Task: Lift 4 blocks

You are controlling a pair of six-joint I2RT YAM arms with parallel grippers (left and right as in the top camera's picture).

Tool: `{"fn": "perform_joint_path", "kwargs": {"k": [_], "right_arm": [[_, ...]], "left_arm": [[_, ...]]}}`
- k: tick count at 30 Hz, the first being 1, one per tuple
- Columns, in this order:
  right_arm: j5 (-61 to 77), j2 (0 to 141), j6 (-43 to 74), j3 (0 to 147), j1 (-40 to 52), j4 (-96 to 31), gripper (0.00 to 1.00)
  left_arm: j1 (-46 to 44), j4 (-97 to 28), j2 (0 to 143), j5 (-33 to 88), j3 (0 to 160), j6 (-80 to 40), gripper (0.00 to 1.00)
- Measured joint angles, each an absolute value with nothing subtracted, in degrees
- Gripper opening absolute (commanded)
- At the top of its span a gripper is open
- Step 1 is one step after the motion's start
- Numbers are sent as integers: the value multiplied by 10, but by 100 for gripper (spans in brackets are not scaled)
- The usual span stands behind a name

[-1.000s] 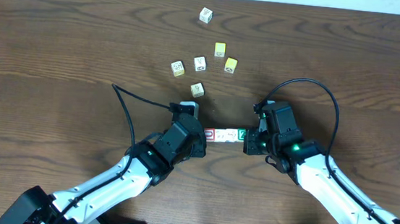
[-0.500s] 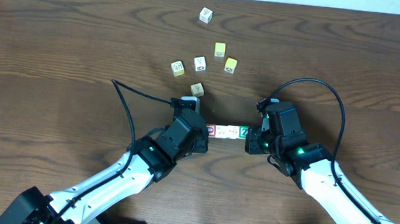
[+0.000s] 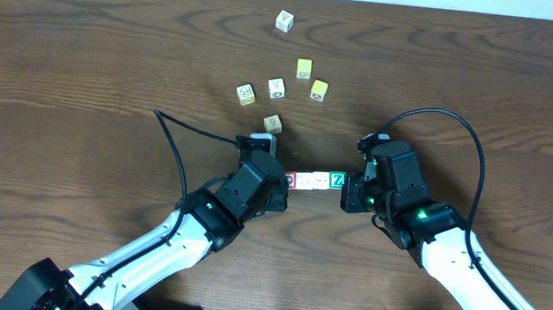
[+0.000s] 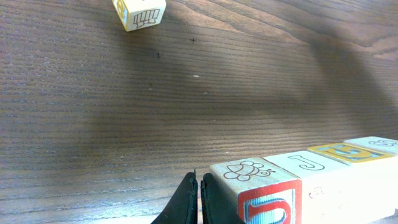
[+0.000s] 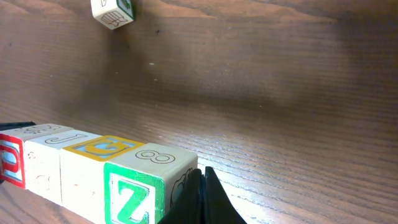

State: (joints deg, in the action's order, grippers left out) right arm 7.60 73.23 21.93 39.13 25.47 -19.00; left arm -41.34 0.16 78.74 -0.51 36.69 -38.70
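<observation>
Four blocks [image 3: 314, 181] form one tight row between my two grippers. At the left end is the red-faced block [image 3: 291, 181] [image 4: 267, 199]; the green Z block [image 3: 336, 181] [image 5: 134, 193] is at the right end, with two pale ones between. My left gripper [image 3: 282, 184] [image 4: 199, 186] is shut, the side of its fingers pressed flat against the red block. Shut too, my right gripper [image 3: 346, 187] [image 5: 200, 186] presses against the Z block's end face. The row seems to hang slightly above the wood, its shadow lying apart from it.
Several loose cubes lie on the far side of the brown table [image 3: 82, 78]: the nearest cube [image 3: 272, 124] just beyond my left gripper, two yellow-faced cubes [image 3: 304, 69] [image 3: 319, 91], and a white cube [image 3: 284, 20] farthest back. Black cables loop beside both arms.
The row of blocks and both grippers have shifted a little toward the far side of the overhead view, still pressed together. The loose cubes have not moved.
</observation>
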Motion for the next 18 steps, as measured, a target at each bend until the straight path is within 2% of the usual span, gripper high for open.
{"fn": "perform_joint_path", "kwargs": {"k": [18], "right_arm": [[72, 732, 222, 397, 255, -199, 1]], "left_arm": [[-413, 0, 759, -11, 371, -372, 7]]}}
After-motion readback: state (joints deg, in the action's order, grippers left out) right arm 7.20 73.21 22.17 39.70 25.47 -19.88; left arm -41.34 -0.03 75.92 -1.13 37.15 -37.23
